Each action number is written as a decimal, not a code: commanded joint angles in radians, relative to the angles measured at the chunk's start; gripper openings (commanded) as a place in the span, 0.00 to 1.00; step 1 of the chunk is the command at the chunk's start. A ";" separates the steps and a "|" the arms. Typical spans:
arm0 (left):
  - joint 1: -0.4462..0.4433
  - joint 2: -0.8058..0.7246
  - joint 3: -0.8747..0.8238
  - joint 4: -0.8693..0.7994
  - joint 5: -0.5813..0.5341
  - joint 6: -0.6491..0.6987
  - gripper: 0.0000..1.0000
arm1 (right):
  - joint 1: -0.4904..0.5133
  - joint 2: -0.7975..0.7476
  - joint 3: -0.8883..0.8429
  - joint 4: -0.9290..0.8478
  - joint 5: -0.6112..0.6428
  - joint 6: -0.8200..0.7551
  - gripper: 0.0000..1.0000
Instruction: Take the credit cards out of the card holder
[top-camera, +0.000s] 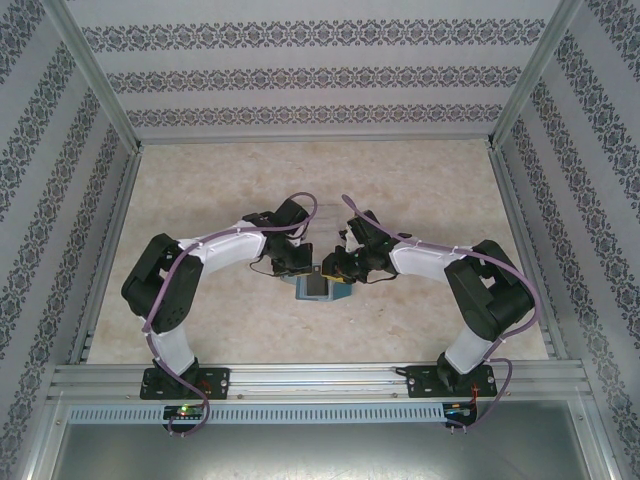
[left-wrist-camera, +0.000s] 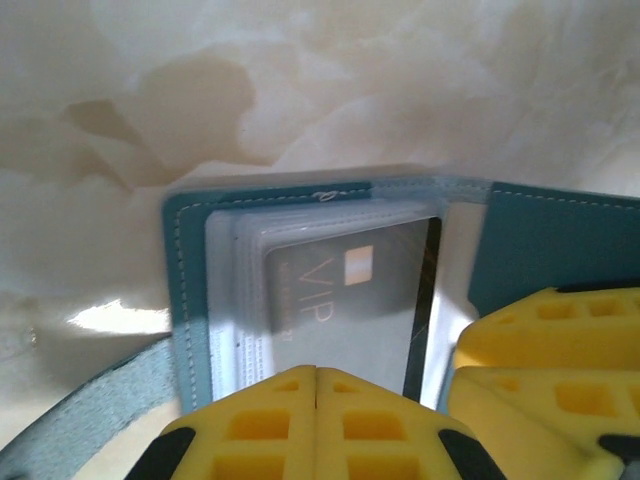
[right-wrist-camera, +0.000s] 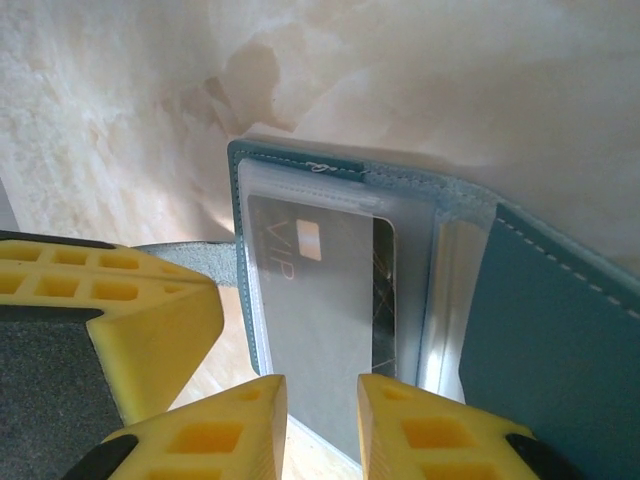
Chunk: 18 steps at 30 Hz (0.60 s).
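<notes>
Looking across the marbled surface (top-camera: 300, 180), I saw the card holder (right-wrist-camera: 560, 330) lying open between the arms. Its credit card (right-wrist-camera: 320, 320) pointed lengthwise at my right hand (right-wrist-camera: 322, 405), fingers narrowly apart. My left hand (left-wrist-camera: 316, 400) was pressed together.

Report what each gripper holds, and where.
Nothing clearly gripped. Left gripper: shut against the card holder, near edge. Right gripper: slightly open over the credit card, near end.
</notes>
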 joint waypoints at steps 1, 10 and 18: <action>-0.009 0.029 -0.029 0.054 0.024 -0.015 0.04 | 0.002 0.017 -0.007 0.014 -0.025 0.005 0.28; -0.010 0.049 -0.059 0.049 0.007 -0.016 0.04 | 0.013 0.052 0.008 0.021 -0.038 0.006 0.28; -0.009 0.047 -0.067 0.050 0.003 -0.019 0.04 | 0.020 0.070 0.017 0.027 -0.042 0.004 0.28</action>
